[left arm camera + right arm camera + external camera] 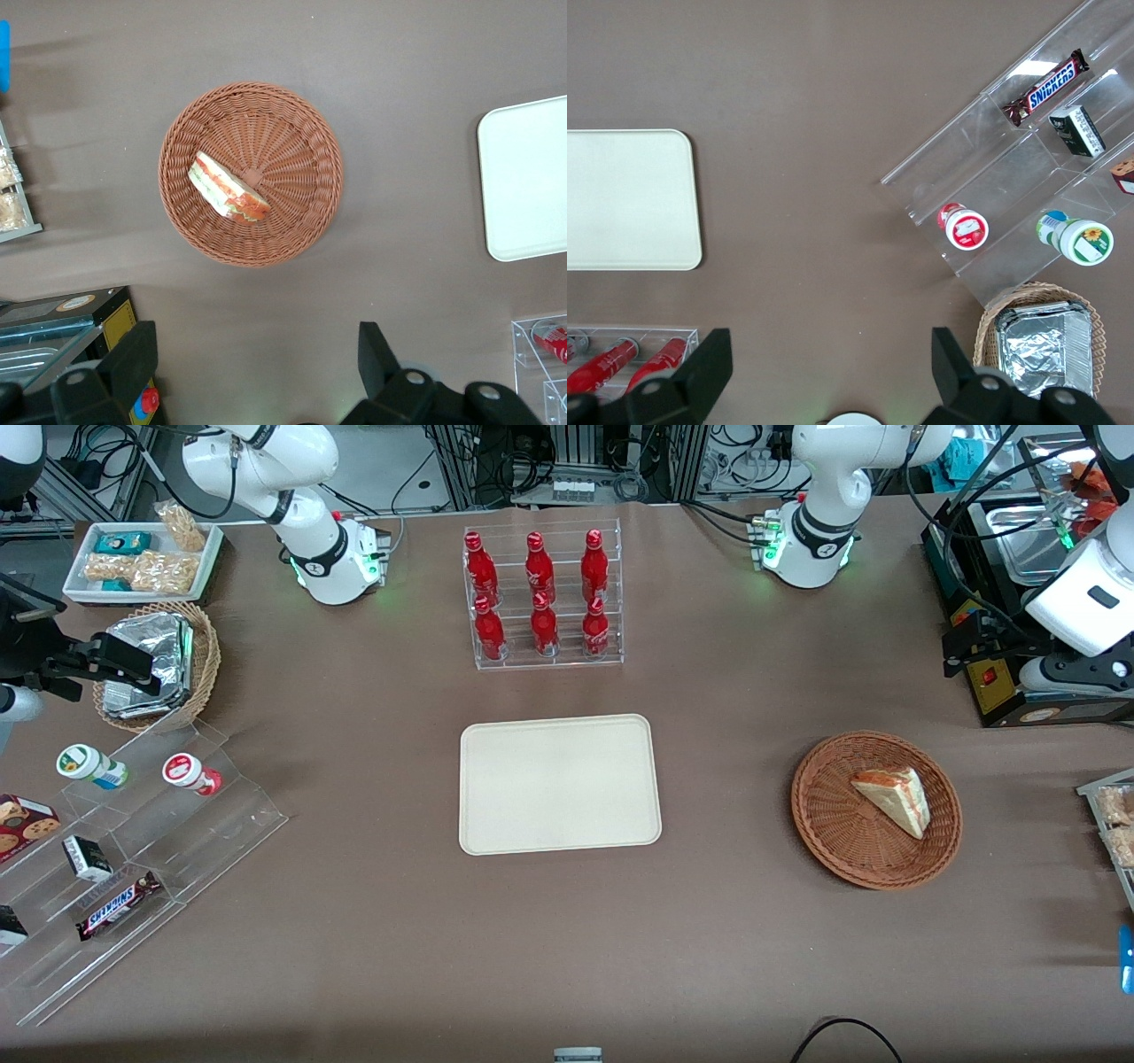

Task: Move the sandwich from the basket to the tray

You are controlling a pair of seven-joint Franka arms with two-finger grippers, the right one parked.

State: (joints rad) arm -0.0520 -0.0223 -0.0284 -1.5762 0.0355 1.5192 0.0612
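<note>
Parked arm's end of the table: white tub of snacks at the far edge. Nearer the camera, a tan wicker basket holds foil-wrapped packets. Nearer again, a clear stepped rack carries two small lidded cups, a Snickers bar and a few small boxes.

Mid-table, far half: clear bottle rack with six red bottles, standing upright in two rows of three. Nearer the camera than that rack lies the tray, cream-beige, flat on the table, long side across the view.

Toward the working arm's end, well apart from the tray and about level with it: the basket, reddish-brown, shallow and round. The sandwich lies inside it on the weave, off-centre toward the working arm's side; pale bread faces up. The wrist camera shows its red and green filling edge.

The gripper hangs in the air, farther from the front camera than the basket, over the table next to a black box with a red switch. Its fingers are spread wide and hold nothing. It is apart from both basket and sandwich. Steel pans sit on top of the box.
</note>
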